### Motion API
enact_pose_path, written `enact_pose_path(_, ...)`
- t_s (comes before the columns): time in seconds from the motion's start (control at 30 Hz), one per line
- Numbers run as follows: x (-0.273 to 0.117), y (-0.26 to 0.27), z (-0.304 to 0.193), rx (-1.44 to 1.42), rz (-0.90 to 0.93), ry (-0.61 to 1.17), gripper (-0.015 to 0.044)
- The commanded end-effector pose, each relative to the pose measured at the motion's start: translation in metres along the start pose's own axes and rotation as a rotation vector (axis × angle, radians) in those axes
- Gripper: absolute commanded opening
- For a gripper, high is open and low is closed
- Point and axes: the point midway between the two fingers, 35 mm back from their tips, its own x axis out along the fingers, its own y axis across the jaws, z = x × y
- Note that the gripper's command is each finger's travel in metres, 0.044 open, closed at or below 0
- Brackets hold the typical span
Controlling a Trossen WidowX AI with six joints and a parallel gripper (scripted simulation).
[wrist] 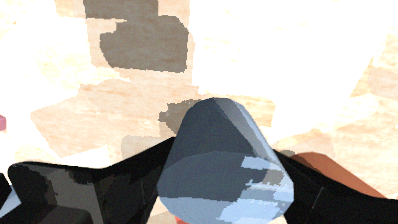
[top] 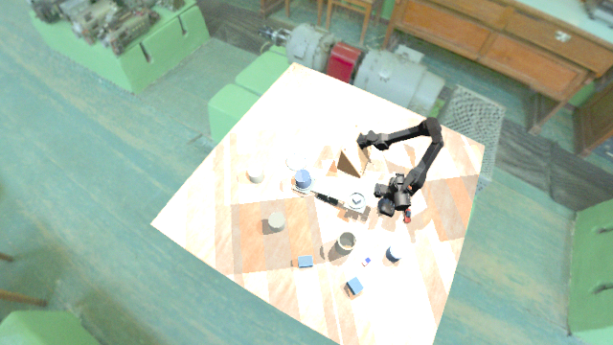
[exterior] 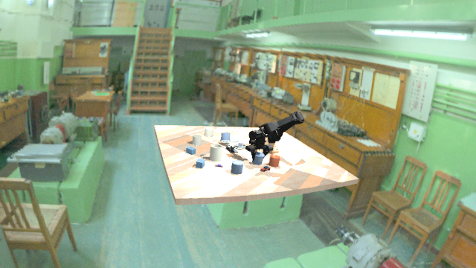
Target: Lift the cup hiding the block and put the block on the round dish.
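My gripper (top: 386, 202) (exterior: 259, 153) (wrist: 217, 145) is shut on a blue cup (exterior: 258, 159) (wrist: 225, 175), low over the table at the right of the balance; whether the cup touches the table I cannot tell. The balance (top: 332, 196) has a small grey-blue block (top: 356, 200) (exterior: 240, 145) uncovered on its near-arm end. The other blue cup (top: 303, 179) (exterior: 225, 136) stands on the far end. The pale round dish (top: 289, 161) lies just behind that cup; no cup is seen above it. The arm hides much of the held cup in the top view.
An orange cup (exterior: 274, 161) and a red toy car (top: 407, 216) (exterior: 265, 168) are close to the gripper. A wooden wedge-like object (top: 349, 164) stands behind the balance. A grey open cup (top: 346, 242), a dark blue cylinder (top: 394, 253) and blue boxes (top: 306, 261) (top: 354, 286) stand in front.
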Motion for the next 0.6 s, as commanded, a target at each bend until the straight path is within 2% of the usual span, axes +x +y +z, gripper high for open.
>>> enact_pose_path(0.0,0.000,0.000,0.000,-0.003,-0.001,0.000,0.0263)
enact_pose_path(0.23,-0.009,0.001,0.001,-0.003,-0.001,-0.003,0.0440)
enact_pose_path(0.37,-0.052,0.000,0.001,-0.001,0.000,-0.007,0.0440)
enact_pose_path(0.5,-0.054,0.000,0.001,0.000,0.000,-0.007,0.0440)
enact_pose_path(0.57,-0.057,0.001,0.004,0.007,0.013,-0.014,0.0387)
